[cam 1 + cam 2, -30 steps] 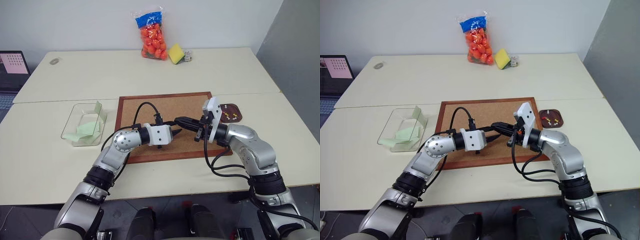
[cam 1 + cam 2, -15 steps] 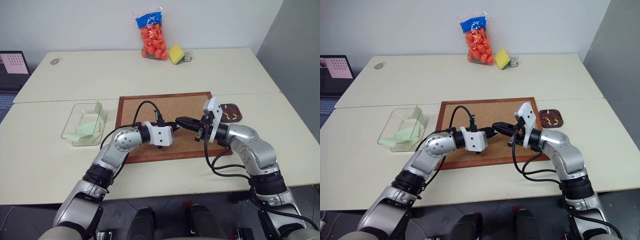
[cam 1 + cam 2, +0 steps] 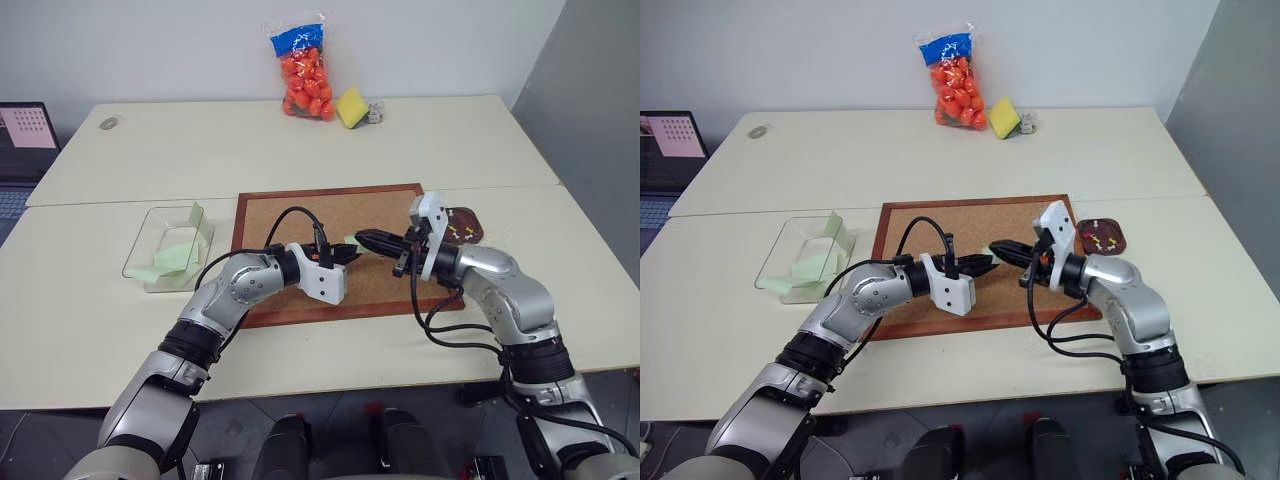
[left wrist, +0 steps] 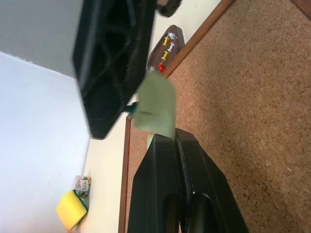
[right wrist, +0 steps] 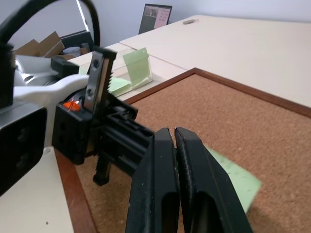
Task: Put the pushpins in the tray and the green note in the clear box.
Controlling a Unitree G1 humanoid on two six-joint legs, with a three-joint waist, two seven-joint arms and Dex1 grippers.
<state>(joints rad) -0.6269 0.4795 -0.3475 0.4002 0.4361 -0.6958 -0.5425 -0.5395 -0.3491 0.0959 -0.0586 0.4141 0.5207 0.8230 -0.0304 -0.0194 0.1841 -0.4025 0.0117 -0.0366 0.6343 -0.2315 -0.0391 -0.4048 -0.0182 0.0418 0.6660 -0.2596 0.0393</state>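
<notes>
Compared with a second ago, the left hand (image 3: 348, 256) has rolled over at the wrist, its white housing now turned downward, and its black fingers have gone from slightly parted to pressed together on the small pale mint-green paper note (image 4: 156, 105), which it holds above the middle of the large wood-framed corkboard (image 3: 300, 215). The right hand (image 3: 366, 238) stays where it was over the same corkboard, fingers closed tight and tip to tip with the left hand, with a green pushpin (image 4: 130, 109) at its fingertip against the note. The small dark reddish-brown tray (image 3: 470, 226) lies just off the corkboard's right edge, holding white, yellow and red pushpins (image 4: 166, 48). The transparent plastic box (image 3: 170, 248) sits just off the corkboard's left edge, with pale green slips already inside it. The cream surface (image 3: 200, 150) beyond the corkboard's far edge lies open up to the bag of orange balls (image 3: 304, 70) and the yellow sponge (image 3: 351, 106) at the back; the strip along the corkboard's near edge is narrow.
</notes>
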